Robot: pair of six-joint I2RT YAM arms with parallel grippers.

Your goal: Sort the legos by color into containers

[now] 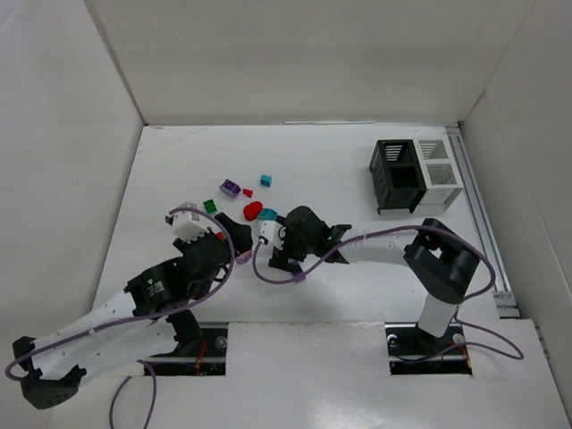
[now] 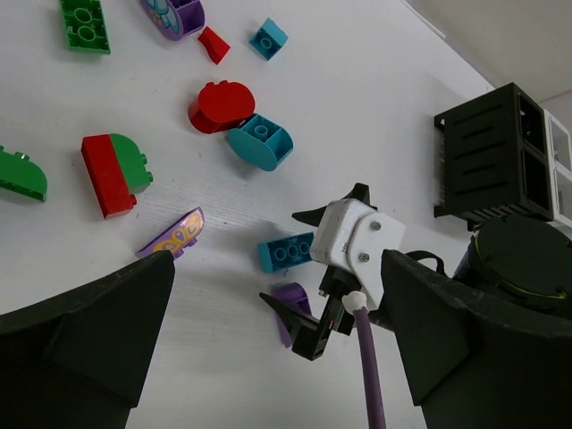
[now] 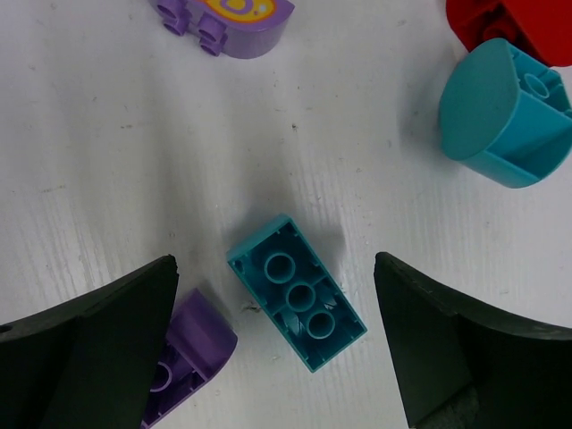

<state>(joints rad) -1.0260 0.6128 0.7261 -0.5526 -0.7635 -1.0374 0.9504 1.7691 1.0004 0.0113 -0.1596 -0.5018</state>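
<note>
The right gripper [image 3: 275, 268] hangs low over the white table [image 3: 107, 134] with its two black fingers [image 3: 89, 340] spread wide and nothing gripped. Between them, at the lower centre of the right wrist view, a teal rectangular plastic brick [image 3: 295, 290] lies upside down with its three hollow tubes showing, clear of both fingers. A small purple curved brick [image 3: 183, 357] sits at the lower left of that view, just beside the finger on that side; whether they touch cannot be told. At the upper right lie a teal half-round brick [image 3: 505, 107] and part of a red rounded brick [image 3: 518, 27], and a purple printed brick [image 3: 228, 18] shows at the top edge.

The left gripper [image 2: 277, 259] is likewise wide open and holds nothing, its fingers filling the lower corners of the left wrist view. In the upper left of that view are scattered a green flat brick [image 2: 85, 22], a small red wedge [image 2: 213, 45], a small teal cube [image 2: 268, 37], a red-and-green joined piece [image 2: 114, 170] and a thin purple printed tile [image 2: 172, 234].

The black slatted bins [image 1: 398, 174] and the white slatted bins [image 1: 441, 161] joined to them stand at the upper right of the top view, well apart from the bricks left of centre.
</note>
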